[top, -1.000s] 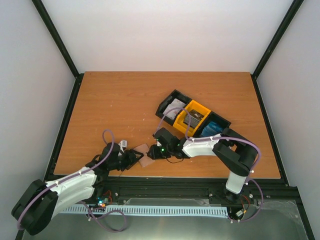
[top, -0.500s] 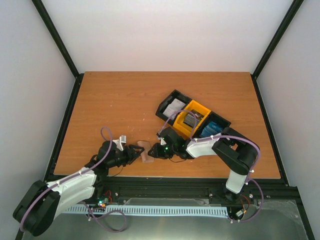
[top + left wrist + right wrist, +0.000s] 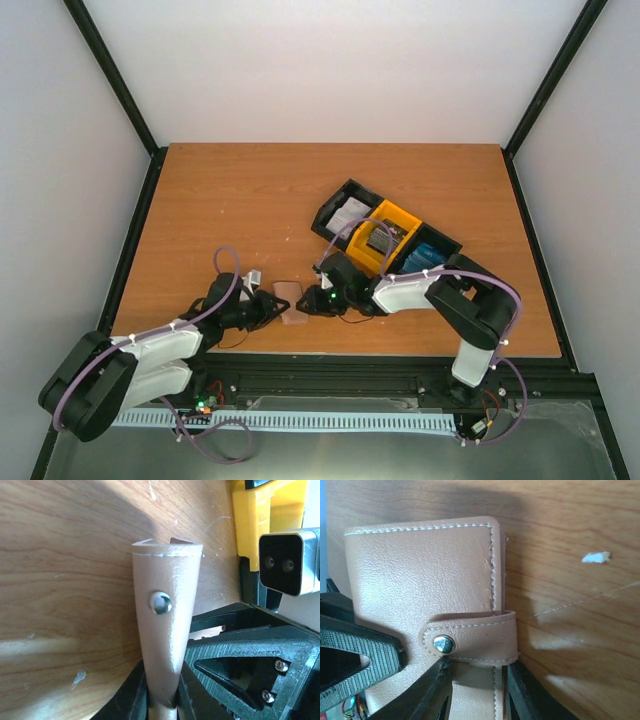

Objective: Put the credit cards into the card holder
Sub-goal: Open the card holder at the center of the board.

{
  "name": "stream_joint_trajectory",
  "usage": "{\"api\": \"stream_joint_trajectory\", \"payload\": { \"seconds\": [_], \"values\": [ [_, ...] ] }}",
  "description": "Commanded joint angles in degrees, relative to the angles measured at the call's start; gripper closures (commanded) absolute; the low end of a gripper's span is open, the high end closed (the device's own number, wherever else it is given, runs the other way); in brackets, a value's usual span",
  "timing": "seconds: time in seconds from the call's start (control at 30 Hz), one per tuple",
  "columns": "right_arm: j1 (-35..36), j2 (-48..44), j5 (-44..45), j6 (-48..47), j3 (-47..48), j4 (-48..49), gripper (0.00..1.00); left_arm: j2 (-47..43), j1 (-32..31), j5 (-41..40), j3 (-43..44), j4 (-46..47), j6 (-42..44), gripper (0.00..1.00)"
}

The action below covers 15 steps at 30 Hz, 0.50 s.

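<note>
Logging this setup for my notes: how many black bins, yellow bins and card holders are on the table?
Black bins: 2
Yellow bin: 1
Card holder: 1
Total: 4

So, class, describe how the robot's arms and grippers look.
Left arm and right arm: white shells, black joints, each trailed by a purple cable. Left gripper and right gripper are black, with ribbed triangular-cutout fingers. A green light glows at the right wrist.

Wooden table (image 3: 240, 210) bears black and yellow bins (image 3: 405, 211).
</note>
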Motion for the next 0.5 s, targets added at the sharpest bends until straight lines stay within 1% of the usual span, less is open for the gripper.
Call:
{"api": "stream_joint_trajectory", "payload": {
  "seconds": [0.0, 0.1, 0.27, 0.33, 0.47],
  "values": [
    [-0.2, -1.8, 5.3, -3.6, 0.7, -7.9, 0.69, -1.8, 0.0, -0.7, 3.7, -1.6, 4.6, 0.91],
    [-0.2, -3.9, 9.1, -6.0, 2.1, -11.9, 0.66, -2.2, 0.0, -1.7, 4.7, -3.4, 6.4, 0.99],
    [0.2, -7.7, 16.8, -9.7, 6.2, -19.9, 0.57, -2.8, 0.0, -2.3, 6.3, -5.8, 9.4, 0.99],
    [0.6, -8.8, 18.9, -10.9, 8.2, -22.1, 0.55, -3.4, 0.0, -2.5, 6.7, -6.6, 10.5, 0.99],
    [1.7, -10.7, 20.2, -11.9, 10.1, -22.7, 0.53, -4.2, 0.0, -2.2, 7.4, -6.8, 12.0, 0.99]
  ]
}}
